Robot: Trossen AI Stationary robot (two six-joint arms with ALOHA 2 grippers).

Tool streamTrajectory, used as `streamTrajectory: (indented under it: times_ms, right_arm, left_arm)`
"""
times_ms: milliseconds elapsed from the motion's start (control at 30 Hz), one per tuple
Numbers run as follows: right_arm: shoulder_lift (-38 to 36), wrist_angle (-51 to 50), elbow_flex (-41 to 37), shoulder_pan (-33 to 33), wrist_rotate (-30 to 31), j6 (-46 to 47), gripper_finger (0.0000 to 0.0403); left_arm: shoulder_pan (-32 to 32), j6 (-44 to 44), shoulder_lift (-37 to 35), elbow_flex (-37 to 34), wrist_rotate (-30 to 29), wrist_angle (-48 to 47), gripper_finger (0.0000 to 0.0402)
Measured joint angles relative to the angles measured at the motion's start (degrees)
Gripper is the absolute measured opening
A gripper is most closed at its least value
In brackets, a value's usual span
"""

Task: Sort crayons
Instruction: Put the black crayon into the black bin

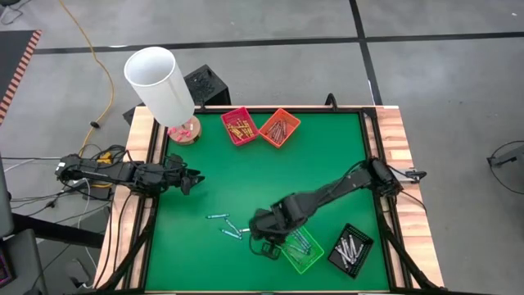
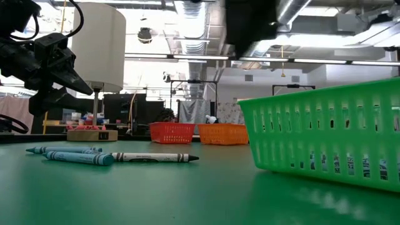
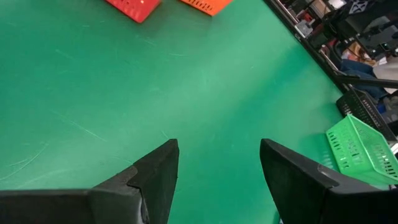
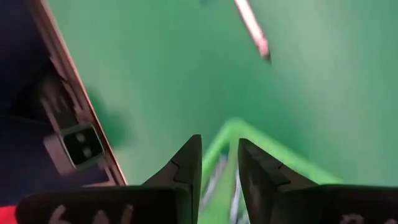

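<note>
Hovering over the green basket (image 1: 304, 254), the right gripper (image 4: 219, 163) is parting its fingers slightly, holding nothing; it should be rising clear before reaching for the crayons (image 1: 225, 226).

- Green worktop (image 1: 246, 180) with wooden edges.
- Red tray (image 1: 238, 126) and orange tray (image 1: 279, 127) at 12 o'clock.
- Green tray (image 1: 304, 250) and black tray (image 1: 350, 249) at 5 o'clock.
- White lamp (image 1: 160, 82) at 11 o'clock.

Right tool (image 4: 216, 163) hangs low, fingers slightly parted, nothing between them. Left tool (image 3: 219, 168) waits apart, fingers half open.
</note>
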Motion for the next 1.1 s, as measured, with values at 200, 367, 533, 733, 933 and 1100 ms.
streamTrajectory:
  times_ms: [200, 367, 533, 733, 933, 1100]
  right_arm:
    - [0.0, 11.0, 0.0, -3.8, 0.0, -9.3, 0.0101]
    - [0.0, 14.4, 0.0, -4.8, 0.0, -15.9, 0.0101]
    - [0.0, 14.2, 0.0, -4.9, 2.0, -23.6, 0.0101]
    - [2.0, 15.3, 0.0, -4.8, 6.1, -29.2, 0.0101]
    - [6.8, 17.9, 0.0, -4.8, 6.0, -34.8, 0.0101]
    - [7.6, 18.3, 0.0, -5.5, 5.8, -37.4, 0.0101]
  left_arm:
    - [0.0, 0.0, 0.0, 0.0, 0.0, 0.0, 0.0215]
    - [0.0, 0.0, 0.0, 0.0, 0.0, 0.0, 0.0215]
    - [0.0, 0.0, 0.0, 0.0, 0.0, 0.0, 0.0215]
    - [0.0, 0.0, 0.0, 0.0, 0.0, 0.0, 0.0215]
    - [0.0, 0.0, 0.0, 0.0, 0.0, 0.0, 0.0215]
    - [0.0, 0.0, 0.0, 0.0, 0.0, 0.0, 0.0215]
